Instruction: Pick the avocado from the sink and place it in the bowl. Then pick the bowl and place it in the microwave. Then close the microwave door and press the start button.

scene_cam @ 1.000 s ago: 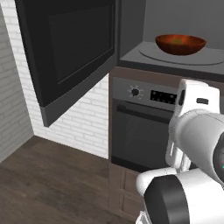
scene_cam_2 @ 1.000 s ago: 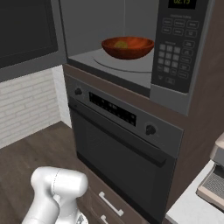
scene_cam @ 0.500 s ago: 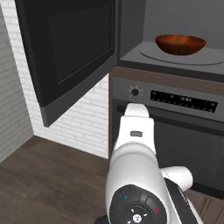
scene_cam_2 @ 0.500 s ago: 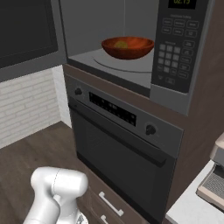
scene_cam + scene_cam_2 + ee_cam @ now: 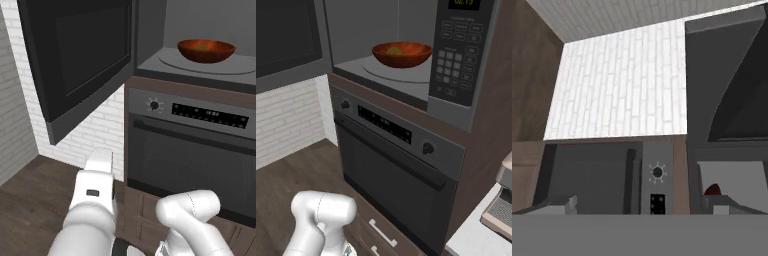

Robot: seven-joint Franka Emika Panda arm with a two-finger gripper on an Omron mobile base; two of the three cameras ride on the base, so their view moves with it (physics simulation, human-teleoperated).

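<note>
**Bowl in microwave, door open**

The bowl sits on the turntable plate inside the microwave, with the avocado lying in it as a yellowish patch. In the left base view the bowl is at 1 o'clock, and the door stands swung open at 10 o'clock, well apart from the cavity. Below is the oven, its knob at centre. The arm rises at 7 o'clock. In the hand view the gripper has its tips spread wide with nothing between them; the bowl peeks in at 4 o'clock.
</note>
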